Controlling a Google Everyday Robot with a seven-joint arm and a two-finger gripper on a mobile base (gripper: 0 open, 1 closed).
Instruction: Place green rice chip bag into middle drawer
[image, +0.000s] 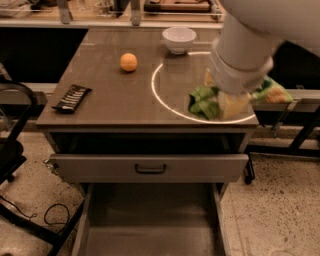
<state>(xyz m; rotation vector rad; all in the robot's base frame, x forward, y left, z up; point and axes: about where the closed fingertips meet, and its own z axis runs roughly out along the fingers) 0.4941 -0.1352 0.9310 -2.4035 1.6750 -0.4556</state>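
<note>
Hand clamped on green rice chip bag, over front-right corner of tabletop, middle drawer stood open below

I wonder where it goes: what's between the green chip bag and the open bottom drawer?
In the camera view, the grey-fronted drawer lies between. The end effector holds the green chip bag over the front right of the table.

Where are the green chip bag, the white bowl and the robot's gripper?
green rice chip bag (202, 101): camera view, its crumpled green left part.
white bowl (179, 45): camera view, its front outer wall.
gripper (233, 105): camera view, between its fingertips, shut on the bag over the table (110, 100), front right.
</note>
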